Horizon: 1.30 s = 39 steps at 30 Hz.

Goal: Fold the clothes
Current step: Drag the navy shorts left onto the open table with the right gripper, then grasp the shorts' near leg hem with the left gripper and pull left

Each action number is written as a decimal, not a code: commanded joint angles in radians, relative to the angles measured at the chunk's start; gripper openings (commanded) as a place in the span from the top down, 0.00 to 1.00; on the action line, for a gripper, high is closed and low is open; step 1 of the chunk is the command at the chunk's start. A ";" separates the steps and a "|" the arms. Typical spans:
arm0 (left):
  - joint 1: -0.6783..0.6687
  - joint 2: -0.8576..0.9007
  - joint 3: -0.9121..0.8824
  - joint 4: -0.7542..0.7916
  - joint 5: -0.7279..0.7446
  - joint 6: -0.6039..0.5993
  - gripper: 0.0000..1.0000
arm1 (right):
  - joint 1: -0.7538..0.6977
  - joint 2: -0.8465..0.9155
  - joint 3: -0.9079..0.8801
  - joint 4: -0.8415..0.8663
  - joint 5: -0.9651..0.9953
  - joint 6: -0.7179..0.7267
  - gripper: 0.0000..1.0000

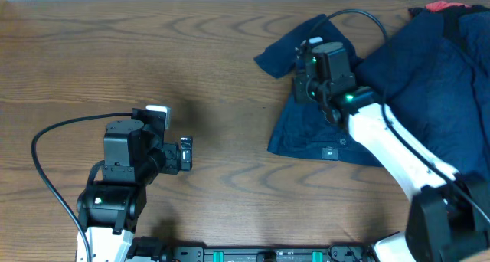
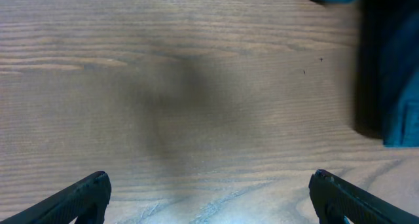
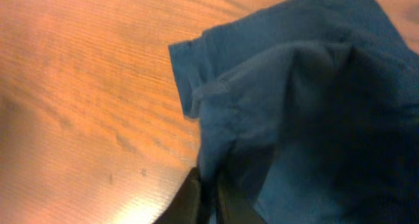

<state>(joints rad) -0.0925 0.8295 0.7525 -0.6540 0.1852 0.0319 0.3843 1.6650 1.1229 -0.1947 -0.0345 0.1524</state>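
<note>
A dark navy-blue garment like wide shorts (image 1: 310, 132) lies wrinkled on the wooden table right of centre. My right gripper (image 1: 306, 82) is over its upper part and is shut on a fold of the navy cloth (image 3: 262, 93), which hangs bunched from the fingers (image 3: 211, 199) in the right wrist view. A heap of more navy clothes (image 1: 436, 70) with a red piece (image 1: 440, 5) lies at the far right. My left gripper (image 1: 186, 153) is open and empty over bare table at the lower left; its fingers (image 2: 209, 191) are spread wide, the garment's edge (image 2: 393, 73) at that view's right.
The wooden table (image 1: 153, 55) runs across the whole view. A black cable (image 1: 360, 17) loops over the clothes behind my right arm. Another cable (image 1: 53, 139) curves round my left arm's base.
</note>
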 commanded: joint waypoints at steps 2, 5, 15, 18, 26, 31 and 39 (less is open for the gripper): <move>0.005 -0.001 0.024 0.005 0.014 -0.004 0.02 | 0.018 0.000 0.007 0.149 -0.052 0.019 0.52; 0.005 -0.001 0.024 0.026 0.014 -0.004 0.02 | 0.000 -0.024 0.011 0.189 -0.015 0.020 0.12; 0.005 0.040 0.022 0.098 0.119 -0.238 0.02 | -0.225 -0.156 0.011 -0.438 0.408 0.218 0.01; -0.001 0.111 0.011 0.161 0.235 -0.280 0.02 | -0.317 -0.161 0.011 -0.545 0.377 0.221 0.01; -0.102 0.417 0.008 0.264 0.371 -0.487 0.00 | -0.462 -0.161 0.011 -0.642 0.373 0.221 0.01; -0.221 0.601 0.008 0.390 0.384 -0.586 0.09 | -0.483 -0.161 0.011 -0.669 0.374 0.221 0.01; -0.383 0.807 0.008 0.630 0.373 -0.664 0.14 | -0.484 -0.161 0.011 -0.671 0.370 0.222 0.01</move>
<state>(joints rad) -0.4435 1.5906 0.7544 -0.0589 0.5541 -0.5777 -0.0937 1.5208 1.1267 -0.8639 0.3233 0.3569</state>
